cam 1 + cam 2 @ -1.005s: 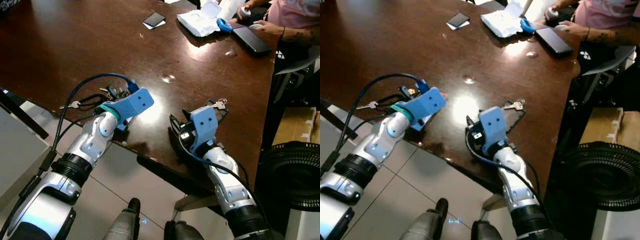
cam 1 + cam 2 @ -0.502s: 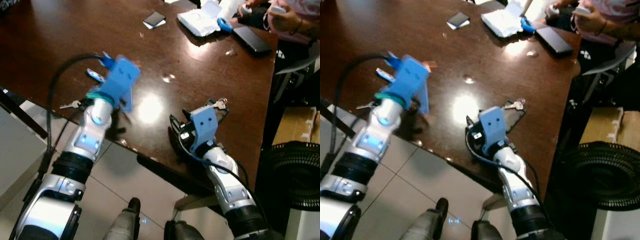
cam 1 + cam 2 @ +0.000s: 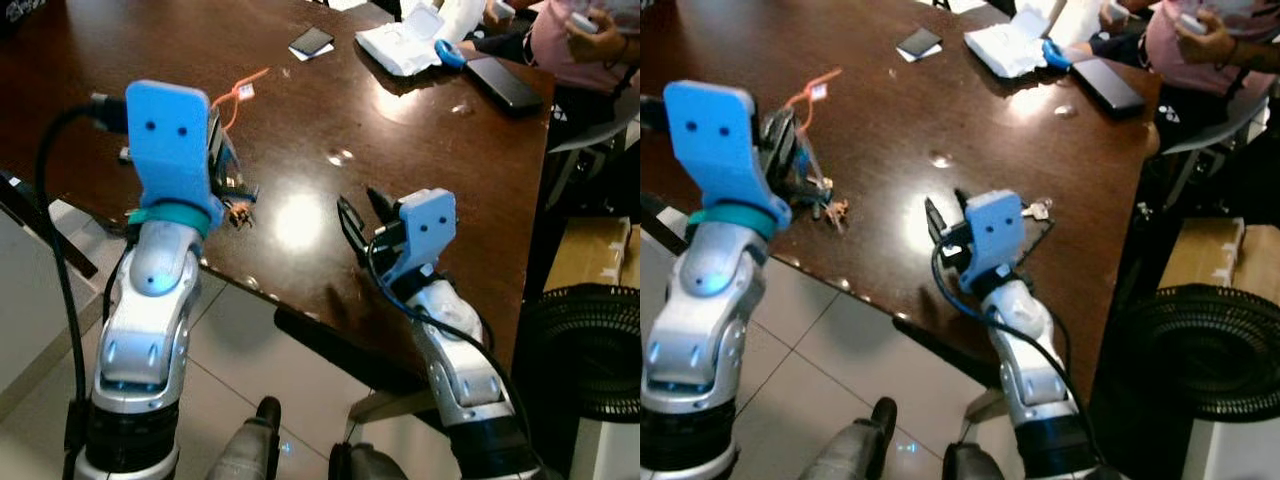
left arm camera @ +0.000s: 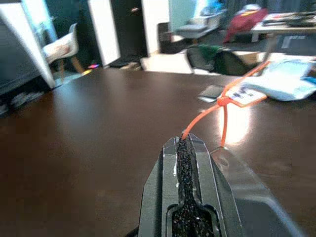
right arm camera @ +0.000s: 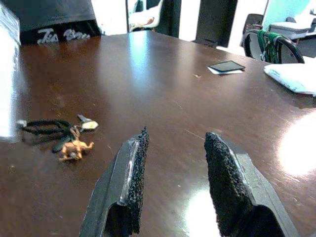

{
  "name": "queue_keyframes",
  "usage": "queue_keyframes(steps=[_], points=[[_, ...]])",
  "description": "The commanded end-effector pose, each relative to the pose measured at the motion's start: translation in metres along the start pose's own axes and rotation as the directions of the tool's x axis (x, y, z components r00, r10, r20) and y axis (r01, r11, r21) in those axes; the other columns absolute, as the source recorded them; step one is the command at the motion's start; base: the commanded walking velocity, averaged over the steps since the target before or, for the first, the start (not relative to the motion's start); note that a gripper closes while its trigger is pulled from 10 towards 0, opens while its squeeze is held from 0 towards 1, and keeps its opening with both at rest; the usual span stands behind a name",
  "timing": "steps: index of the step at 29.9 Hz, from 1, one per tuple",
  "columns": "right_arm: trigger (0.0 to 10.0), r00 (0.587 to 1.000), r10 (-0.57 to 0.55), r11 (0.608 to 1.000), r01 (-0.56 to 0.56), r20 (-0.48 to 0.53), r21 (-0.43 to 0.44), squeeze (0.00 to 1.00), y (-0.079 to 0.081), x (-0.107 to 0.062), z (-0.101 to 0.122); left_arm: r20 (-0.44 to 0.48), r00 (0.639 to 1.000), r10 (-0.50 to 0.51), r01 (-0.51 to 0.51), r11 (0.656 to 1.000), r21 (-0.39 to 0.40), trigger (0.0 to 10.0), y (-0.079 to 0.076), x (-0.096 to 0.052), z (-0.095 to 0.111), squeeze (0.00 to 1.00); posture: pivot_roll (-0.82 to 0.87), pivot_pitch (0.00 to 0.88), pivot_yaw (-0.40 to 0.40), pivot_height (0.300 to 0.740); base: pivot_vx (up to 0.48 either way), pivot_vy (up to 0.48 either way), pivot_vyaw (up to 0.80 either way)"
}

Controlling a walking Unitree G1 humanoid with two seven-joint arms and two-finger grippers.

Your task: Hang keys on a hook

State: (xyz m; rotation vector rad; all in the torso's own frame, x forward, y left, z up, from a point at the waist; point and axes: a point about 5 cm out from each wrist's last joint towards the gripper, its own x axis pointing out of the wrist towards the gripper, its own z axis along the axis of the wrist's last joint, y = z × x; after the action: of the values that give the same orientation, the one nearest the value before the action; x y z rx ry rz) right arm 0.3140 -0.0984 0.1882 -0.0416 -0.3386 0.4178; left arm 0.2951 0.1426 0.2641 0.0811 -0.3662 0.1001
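Clamped together on an orange tag cord (image 4: 206, 116), the left gripper (image 4: 186, 148) is raised over the near left edge of the dark wooden table (image 3: 150, 70). Below it the keys (image 3: 236, 196), with their small orange charm (image 5: 74, 149), lie on the table surface. To the right, the right gripper (image 5: 174, 163) hovers with its fingers apart.
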Motion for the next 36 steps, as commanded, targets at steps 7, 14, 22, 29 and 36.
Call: queue_keyframes(steps=[7,14,22,29,36], points=[[10.0,1.0,-0.015,0.999,0.016,-0.016,0.038,0.0,0.0,-0.001,-0.004,-0.078,0.995,0.065,-0.069,0.996,-0.049,10.0,0.012,-0.005,-0.009,0.0,0.14,0.139,0.043,0.74,0.0,0.0,0.0],[10.0,0.999,-0.022,0.996,0.025,-0.037,0.085,0.0,0.001,-0.004,-0.005,-0.138,0.985,0.1,-0.099,0.995,0.014,10.0,0.025,-0.013,-0.017,0.0,0.13,0.121,0.035,0.74,-0.042,0.0,0.0],[10.0,0.999,-0.026,0.995,0.03,-0.038,0.091,0.0,0.001,-0.002,-0.005,-0.15,0.982,0.113,-0.111,0.994,0.017,10.0,0.029,-0.016,-0.019,0.0,0.14,0.109,0.032,0.74,-0.297,0.0,0.0],[10.0,0.998,-0.035,0.997,0.039,-0.051,0.07,0.0,-0.002,-0.002,-0.009,-0.151,0.984,0.091,-0.088,0.996,0.026,10.0,0.027,-0.015,-0.018,0.0,0.13,0.105,0.041,0.74,-0.304,0.0,0.0],[10.0,0.996,-0.046,0.998,0.05,-0.076,0.044,0.0,-0.01,-0.004,-0.013,-0.153,0.985,0.079,-0.077,0.997,0.023,10.0,0.021,-0.014,-0.018,0.0,0.12,0.108,0.031,0.74,-0.304,0.0,0.0]])
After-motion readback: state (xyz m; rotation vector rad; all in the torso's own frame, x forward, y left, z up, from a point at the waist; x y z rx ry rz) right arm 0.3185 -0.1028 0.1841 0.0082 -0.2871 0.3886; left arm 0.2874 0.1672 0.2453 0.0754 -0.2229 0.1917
